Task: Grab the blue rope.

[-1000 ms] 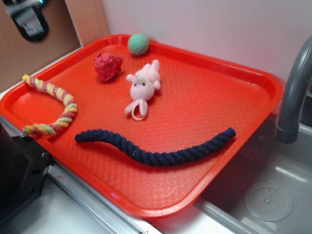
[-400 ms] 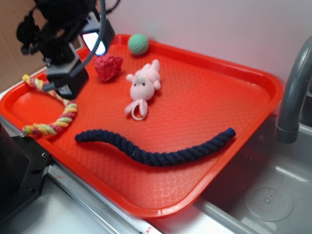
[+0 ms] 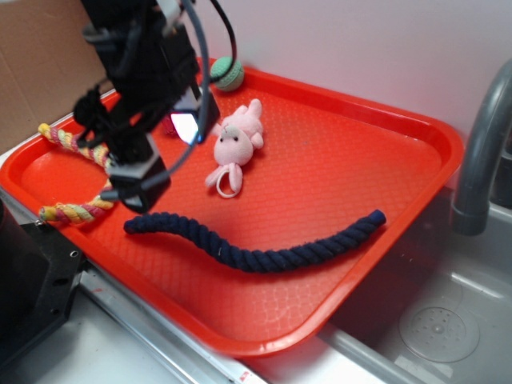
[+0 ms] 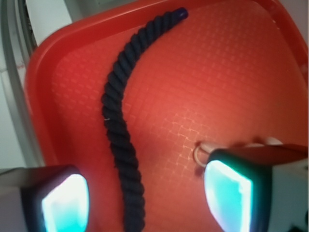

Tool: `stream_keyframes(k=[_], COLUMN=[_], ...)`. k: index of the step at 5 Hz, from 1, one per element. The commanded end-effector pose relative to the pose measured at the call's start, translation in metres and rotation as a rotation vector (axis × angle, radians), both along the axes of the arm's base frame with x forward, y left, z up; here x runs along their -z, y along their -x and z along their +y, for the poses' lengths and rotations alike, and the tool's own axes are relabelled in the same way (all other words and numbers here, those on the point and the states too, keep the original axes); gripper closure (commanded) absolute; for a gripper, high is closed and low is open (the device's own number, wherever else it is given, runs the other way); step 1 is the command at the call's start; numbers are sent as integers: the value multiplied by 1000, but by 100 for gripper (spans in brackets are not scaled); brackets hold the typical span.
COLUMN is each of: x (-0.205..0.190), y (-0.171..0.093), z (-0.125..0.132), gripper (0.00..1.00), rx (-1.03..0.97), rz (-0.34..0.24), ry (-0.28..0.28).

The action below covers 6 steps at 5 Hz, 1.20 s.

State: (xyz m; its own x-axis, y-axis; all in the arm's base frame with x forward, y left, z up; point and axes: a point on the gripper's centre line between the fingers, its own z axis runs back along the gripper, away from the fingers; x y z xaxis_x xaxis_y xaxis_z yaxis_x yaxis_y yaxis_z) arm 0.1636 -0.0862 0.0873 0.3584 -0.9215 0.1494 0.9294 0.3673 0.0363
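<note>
**Arm closing on left end of rope, no grasp yet**

Moved since 0.4 s ago: black arm has travelled from the tray's far-left corner toward the tray middle, lower and nearer the rope. Now it hides the crumpled red ball that was in plain view, and partly covers the green ball. Nothing on the tray has shifted.

Gripper (image 4: 145,193): wrist view shows two pale glowing fingers (image 4: 65,200) set wide apart, with nothing between them but rope, the pink toy's loop and tray floor below. Jaws fully spread, empty. The fingers are still above the rope, not down at its level.

Long dark navy twisted blue rope (image 3: 256,244): lying flat in a shallow wave on the floor of the red plastic tray (image 3: 416,132), along the tray's near long edge. Its left end sits just below the arm's lowest part in the exterior view; its right end lies close to the tray's right rim.

Progress, as judged: approach mostly done, line-up over the rope's left portion looks good. Left to do: descend, close, lift.

Tray contents, relative to the rope:
- pink plush animal toy with loop (image 3: 234,146), beyond the rope's middle, well apart
- pink-yellow-green twisted rope ring (image 3: 76,210), left of the rope's left end, near it
- green knitted ball (image 3: 230,74), at the tray's far rim, well apart
</note>
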Motion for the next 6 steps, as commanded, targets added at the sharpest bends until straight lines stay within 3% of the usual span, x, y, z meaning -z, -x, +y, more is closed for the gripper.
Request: stream_keyframes(k=[1, 3, 4, 5, 6], x=[28, 54, 70, 73, 74], y=[3, -1, -2, 1, 0], z=[-8, -11, -14, -16, -15], gripper=[0, 0, 0, 100, 100], rx=[153, 161, 166, 175, 165], rz=[-10, 20, 26, 21, 15], ry=[40, -7, -67, -78, -90])
